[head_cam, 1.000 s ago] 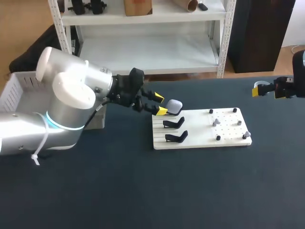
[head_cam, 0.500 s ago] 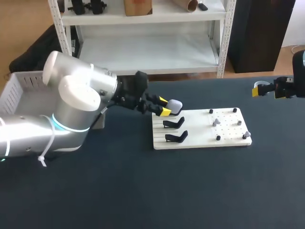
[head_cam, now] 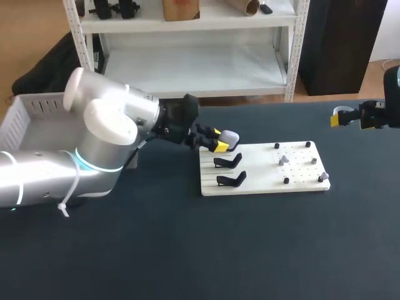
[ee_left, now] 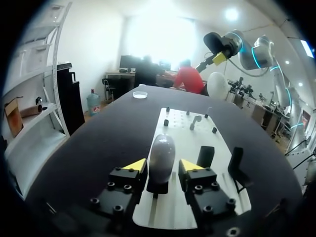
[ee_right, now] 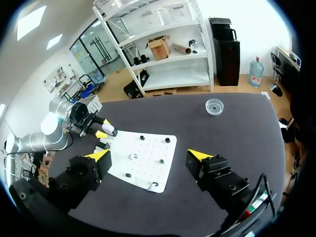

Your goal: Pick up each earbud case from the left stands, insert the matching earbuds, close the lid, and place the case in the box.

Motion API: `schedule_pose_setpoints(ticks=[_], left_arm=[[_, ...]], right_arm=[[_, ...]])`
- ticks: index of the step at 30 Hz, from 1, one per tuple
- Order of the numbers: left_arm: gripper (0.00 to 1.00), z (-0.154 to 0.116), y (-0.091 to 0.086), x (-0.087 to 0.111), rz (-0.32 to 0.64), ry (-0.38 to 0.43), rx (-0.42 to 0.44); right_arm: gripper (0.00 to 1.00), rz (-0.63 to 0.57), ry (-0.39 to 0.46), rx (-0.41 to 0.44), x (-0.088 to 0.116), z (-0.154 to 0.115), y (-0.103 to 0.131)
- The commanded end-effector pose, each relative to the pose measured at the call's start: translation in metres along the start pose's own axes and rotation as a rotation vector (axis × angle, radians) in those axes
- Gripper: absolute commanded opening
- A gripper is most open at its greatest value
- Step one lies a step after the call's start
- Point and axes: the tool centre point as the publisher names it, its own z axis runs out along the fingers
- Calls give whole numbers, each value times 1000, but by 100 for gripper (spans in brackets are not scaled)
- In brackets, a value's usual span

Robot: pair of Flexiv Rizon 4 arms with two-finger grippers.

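A pale grey earbud case [head_cam: 230, 137] [ee_left: 161, 153] stands on the rearmost black stand of the white board [head_cam: 262, 170]. My left gripper [head_cam: 219, 140] [ee_left: 162, 165] has its yellow fingertips closing on both sides of the case, which still rests on its stand. Two more black stands [head_cam: 229, 161] [head_cam: 232, 180] on the board's left part are empty. Small grey earbuds [head_cam: 283, 160] [head_cam: 324, 177] sit among black pegs on the board's right part. Far off at the table's right edge, my right gripper [head_cam: 341, 117] [ee_right: 149, 157] hovers open and holds nothing.
A white slotted box [head_cam: 22, 119] stands at the table's left rear, behind my left arm. A small clear dish [ee_right: 215, 105] [ee_left: 140, 94] lies on the dark table beyond the board. The white board [ee_right: 148, 153] lies ahead of my right gripper.
My left gripper has slid forward around the case on the rear stand and narrowed its fingers towards it. The right arm has not moved.
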Motion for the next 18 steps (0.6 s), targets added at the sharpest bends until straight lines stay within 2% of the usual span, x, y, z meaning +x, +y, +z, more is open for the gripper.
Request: schedule_pose_setpoints(ticks=[1,5,9,11,12,18], left_arm=[[38,5,5,0,-1,5,13],[34,7,5,1,-4,5,16],[17,7,5,2,-9,3,19],[3,7,5,3,-10,2,21],[0,7,4,3,-11,1,22],[0,-2,0,0,-2,-7,30]], right_arm=[[100,0,1,-1,0,0,0],[100,0,1,-1,0,0,0],[100,0,1,-1,0,0,0],[100,0,1,-1,0,0,0],[100,0,1,-1,0,0,0],[100,0,1,-1,0,0,0]])
